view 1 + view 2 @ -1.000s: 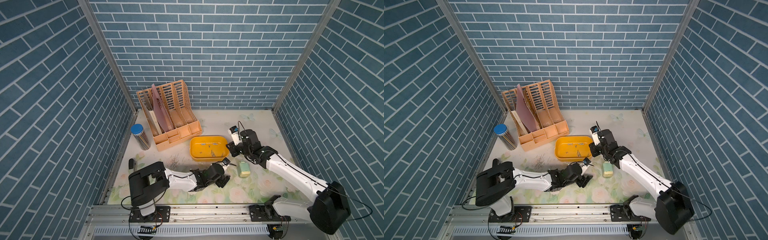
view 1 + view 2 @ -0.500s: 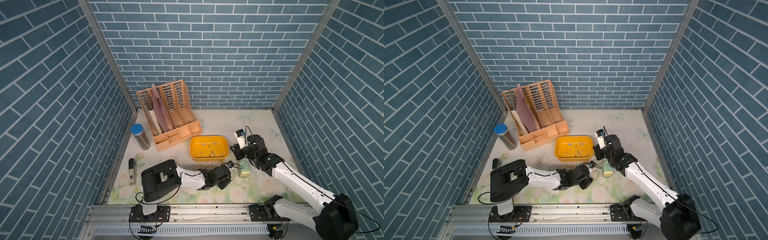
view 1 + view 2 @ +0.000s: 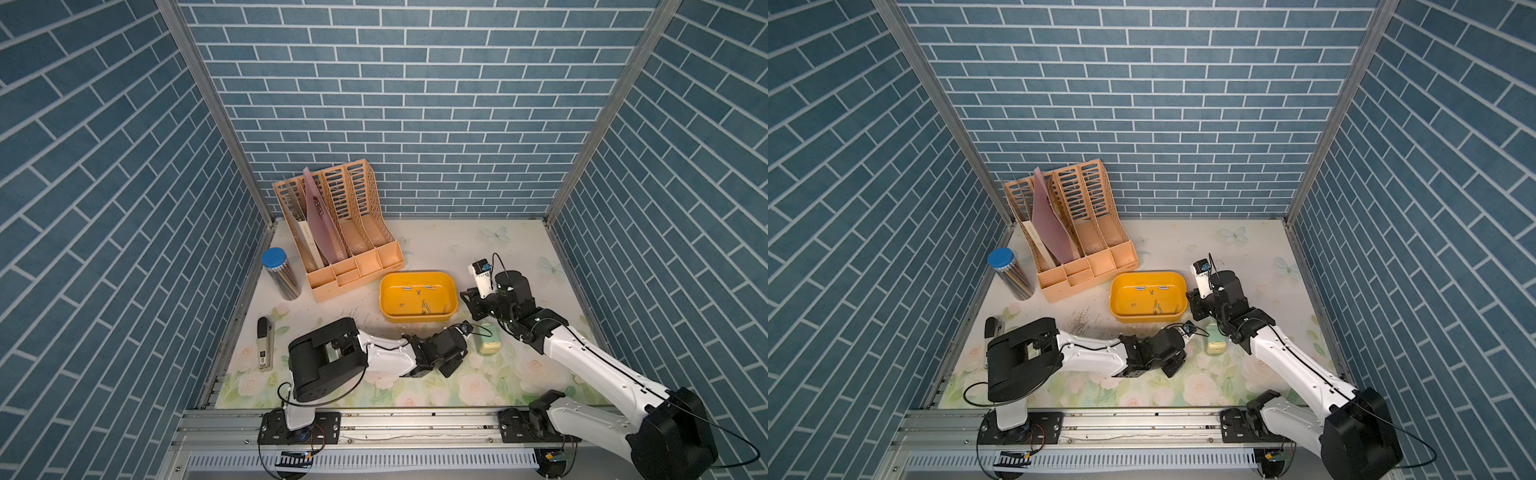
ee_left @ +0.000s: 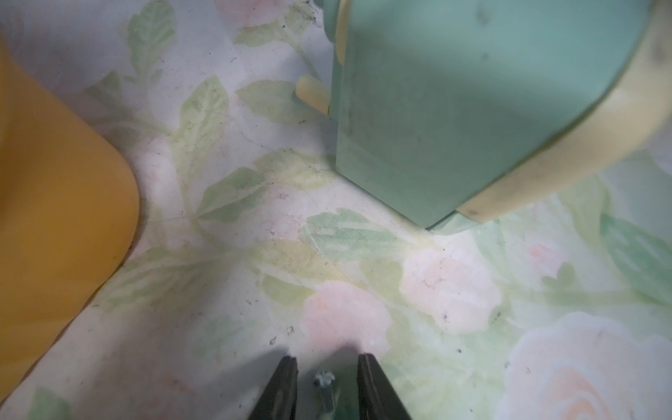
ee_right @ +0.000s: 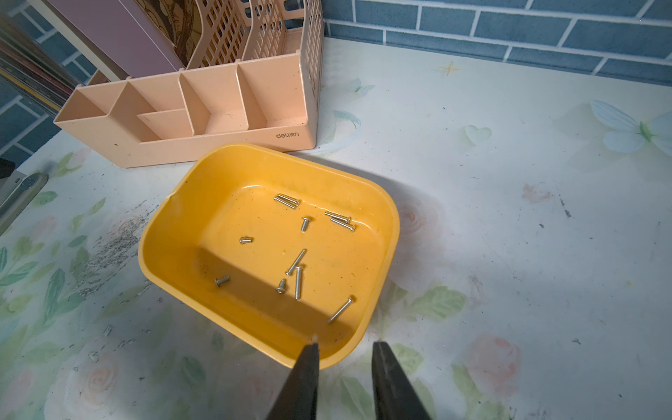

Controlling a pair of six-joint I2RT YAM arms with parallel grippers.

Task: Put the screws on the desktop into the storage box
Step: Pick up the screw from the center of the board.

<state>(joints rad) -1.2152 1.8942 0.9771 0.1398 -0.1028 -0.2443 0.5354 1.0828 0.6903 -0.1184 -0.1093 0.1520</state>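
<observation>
Straddling one loose screw (image 4: 324, 382), the left claw (image 4: 327, 358) is down close to the surface (image 4: 218, 291). Its dark fingers (image 4: 283, 389) are spread a little. Bare gap shows on each side of the screw, so nothing is pinched. The screw lies flat on a printed green leaf, head toward the fingertips. Beyond that claw, a corner of the storage box (image 4: 54, 218) and the pale green case (image 4: 454, 109) flank a strip of bare floral print. The two are not touching.

In both top views the left arm lies low along the front of the surface, wrist ending just beside the green case (image 3: 488, 344). The claw tips are hidden under the wrist there. The storage box (image 3: 417, 319) sits mid-surface, just in front of the peach file organizer (image 3: 365, 253) and apart from it. The green case is near the box's front right corner.

Right claw (image 5: 345, 345): fingers slightly parted, nothing between them, tips over the near rim of the box. Height above the rim cannot be told. In both top views it is just beside the box's right end.

Screws (image 5: 298, 282) inside the box: about eleven, silvery, scattered on the floor. Two pairs lie side by side along the back wall, the rest are single.

Also on the surface: blue-lidded canister (image 3: 279, 274) and stapler (image 3: 264, 343) at the left edge, pink folder (image 3: 322, 224) standing in the organizer.
</observation>
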